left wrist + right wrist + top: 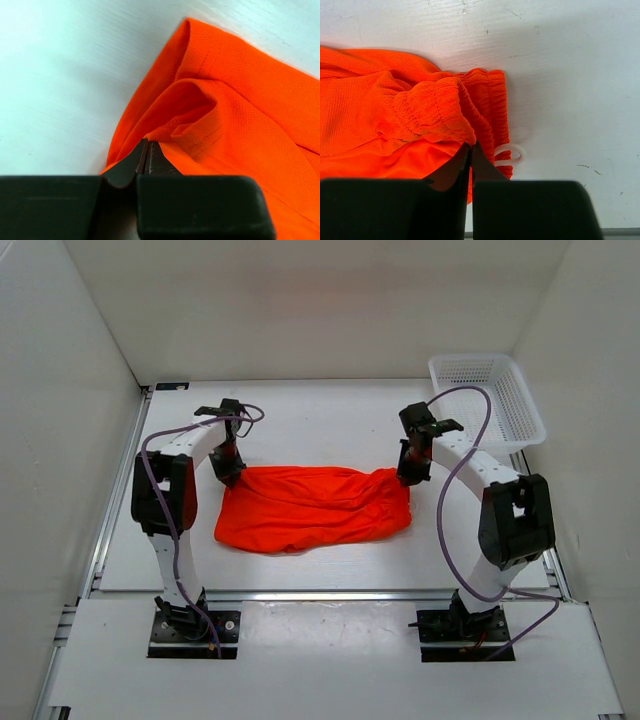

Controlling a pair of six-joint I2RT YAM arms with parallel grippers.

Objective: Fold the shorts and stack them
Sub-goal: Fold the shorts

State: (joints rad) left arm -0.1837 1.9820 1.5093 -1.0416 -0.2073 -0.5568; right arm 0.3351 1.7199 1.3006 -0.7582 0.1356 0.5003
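The left claw (146, 151) has its fingers pressed together and appears to pinch a folded hem corner of the shorts (315, 508). The right claw (471, 149) is likewise closed, nipping the gathered waistband just beside the white drawstring (509, 154) loop. The shorts lie bunched mid-table (300, 420) between both arms, with the basket (490, 395) well apart at the far right.

Judgement: the fold is in hand. The next move calls for the left claw to open, then close again.

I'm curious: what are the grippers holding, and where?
Both pinch the bright orange fabric shorts: left gripper a folded edge, right gripper the gathered waistband.
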